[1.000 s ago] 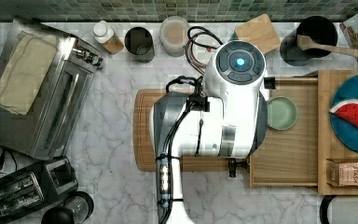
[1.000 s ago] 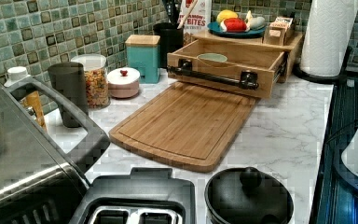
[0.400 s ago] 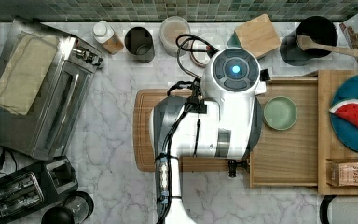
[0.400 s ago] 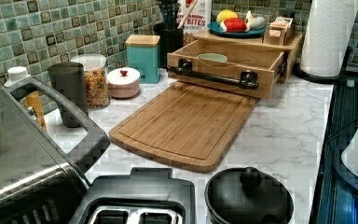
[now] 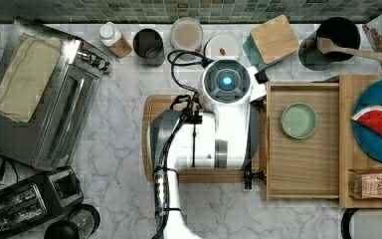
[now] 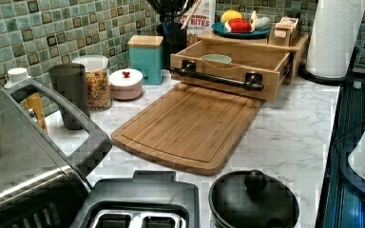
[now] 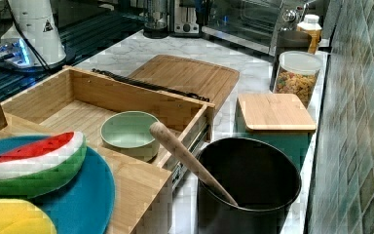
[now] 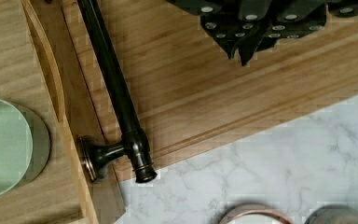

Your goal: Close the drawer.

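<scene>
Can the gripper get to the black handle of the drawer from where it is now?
Probably yes. In the wrist view the gripper hangs above the cutting board, beside the handle of the open drawer, and nothing lies between them. The green bowl sits inside, out of the way.

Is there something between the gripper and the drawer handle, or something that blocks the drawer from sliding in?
Nothing visible does. In the wrist view the gripper hangs over bare cutting board beside the handle. The drawer holds a low green bowl, below its rims.

Bamboo cutting board (image 6: 190,126) flat on marble counter (image 6: 294,137); toaster oven (image 5: 45,94) well apart.
</scene>
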Robot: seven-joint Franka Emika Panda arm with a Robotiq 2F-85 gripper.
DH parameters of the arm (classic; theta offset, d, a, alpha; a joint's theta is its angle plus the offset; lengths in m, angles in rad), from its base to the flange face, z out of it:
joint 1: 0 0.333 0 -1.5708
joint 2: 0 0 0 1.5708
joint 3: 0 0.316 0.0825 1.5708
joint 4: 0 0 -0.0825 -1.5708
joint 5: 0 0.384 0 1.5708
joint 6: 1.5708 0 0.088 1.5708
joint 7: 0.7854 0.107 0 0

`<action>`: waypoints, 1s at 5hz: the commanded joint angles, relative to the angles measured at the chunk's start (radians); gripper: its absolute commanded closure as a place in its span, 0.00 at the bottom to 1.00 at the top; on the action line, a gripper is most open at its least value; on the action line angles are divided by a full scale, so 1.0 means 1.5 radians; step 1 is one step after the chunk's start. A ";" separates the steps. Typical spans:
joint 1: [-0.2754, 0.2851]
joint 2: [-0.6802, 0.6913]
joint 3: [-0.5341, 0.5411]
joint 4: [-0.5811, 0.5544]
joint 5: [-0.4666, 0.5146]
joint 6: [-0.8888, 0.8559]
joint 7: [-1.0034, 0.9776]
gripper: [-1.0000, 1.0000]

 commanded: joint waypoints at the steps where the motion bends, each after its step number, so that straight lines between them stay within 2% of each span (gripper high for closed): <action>1: 0.065 -0.019 0.054 -0.090 -0.171 0.125 0.011 1.00; 3: 0.039 0.048 0.051 -0.119 -0.176 0.201 0.016 1.00; 4: 0.039 0.072 0.045 -0.133 -0.177 0.210 0.036 1.00; 5: 0.041 0.080 0.034 -0.160 -0.209 0.242 0.064 1.00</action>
